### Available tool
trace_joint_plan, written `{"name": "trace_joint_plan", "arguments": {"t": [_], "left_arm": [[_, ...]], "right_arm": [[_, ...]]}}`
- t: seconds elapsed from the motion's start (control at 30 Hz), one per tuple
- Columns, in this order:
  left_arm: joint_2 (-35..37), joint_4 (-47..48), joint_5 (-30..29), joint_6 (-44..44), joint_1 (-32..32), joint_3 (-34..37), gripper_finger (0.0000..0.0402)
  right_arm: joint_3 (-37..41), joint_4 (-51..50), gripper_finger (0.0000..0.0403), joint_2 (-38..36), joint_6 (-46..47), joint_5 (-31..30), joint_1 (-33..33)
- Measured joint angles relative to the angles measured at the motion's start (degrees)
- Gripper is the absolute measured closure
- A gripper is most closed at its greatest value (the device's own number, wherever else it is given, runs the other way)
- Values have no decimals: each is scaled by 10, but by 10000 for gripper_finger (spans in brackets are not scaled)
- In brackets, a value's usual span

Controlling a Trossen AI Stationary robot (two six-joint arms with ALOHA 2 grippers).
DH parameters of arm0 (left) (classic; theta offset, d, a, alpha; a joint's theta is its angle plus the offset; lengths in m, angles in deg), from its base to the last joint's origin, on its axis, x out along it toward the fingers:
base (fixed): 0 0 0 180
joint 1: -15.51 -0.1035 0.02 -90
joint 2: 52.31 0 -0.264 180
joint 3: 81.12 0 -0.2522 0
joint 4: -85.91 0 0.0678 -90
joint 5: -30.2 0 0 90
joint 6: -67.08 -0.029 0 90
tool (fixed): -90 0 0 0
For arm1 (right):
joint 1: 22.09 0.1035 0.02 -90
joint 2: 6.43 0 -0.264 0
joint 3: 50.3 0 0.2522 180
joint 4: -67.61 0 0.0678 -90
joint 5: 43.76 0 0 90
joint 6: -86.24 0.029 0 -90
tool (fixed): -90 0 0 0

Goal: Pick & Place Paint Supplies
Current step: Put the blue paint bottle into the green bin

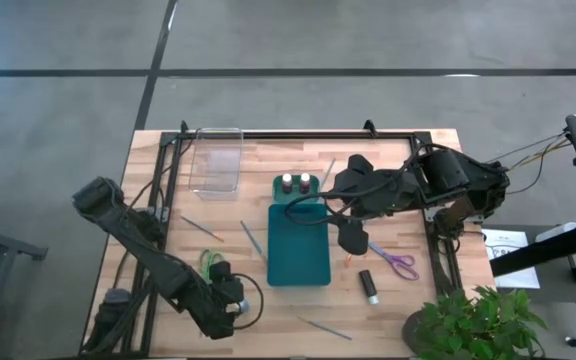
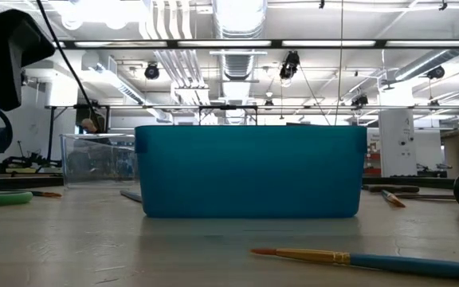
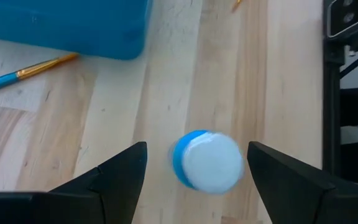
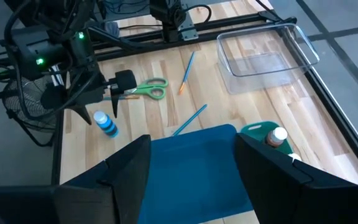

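Nearest the low cam: blue-handled brush (image 2: 373, 259) flat on table (image 1: 398, 310), just ahead of teal tray (image 2: 251, 171). Same tray (image 1: 299, 243) mid-table from above, w/ two white-capped bottles (image 1: 295, 183) standing in a green holder (image 1: 298, 190) touching its far end. Clear box (image 1: 216, 160) at far left part of table. Left gripper (image 1: 230, 296) low at near-left corner, fingers (image 3: 114, 180) spread wide, gripping nothing; blue bottle w/ white cap (image 3: 207, 160) upright between them (contact w/ either finger not evident). Same bottle (image 4: 106, 123) in right wrist view, upright, banded blue, just under left gripper (image 4: 104, 102). Green scissors (image 1: 208, 262) flat just beside left gripper, far side; also (image 4: 143, 89). Two more brushes left of tray: one (image 1: 201, 228) well left, one (image 1: 254, 242) just beside tray edge. First brush (image 1: 325, 328) near front edge. Right gripper (image 1: 351, 238) hanging above tray's right edge, fingers (image 4: 126, 171) partly apart, nothing between them; tray (image 4: 194, 165) seen below thru the gap. Purple scissors (image 1: 398, 262) right of tray, flat. Black bottle (image 1: 368, 286) lying on its side, near-right of tray. Small orange-tipped bit (image 1: 352, 261) beside tray's right edge (too small to ID). Potted plant (image 1: 473, 325) at near-right corner.
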Motion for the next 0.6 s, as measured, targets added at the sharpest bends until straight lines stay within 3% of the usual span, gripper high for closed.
{"name": "trace_joint_plan", "arguments": {"t": [0.3, 0.6], "left_arm": [[0, -5, 12, 0, -2, 2, 129], [1, -9, 15, 11, -3, 2, 248]], "right_arm": [[0, 0, 173, -1, 0, 0, 0], [0, 0, 173, -1, 0, 0, 0]]}}
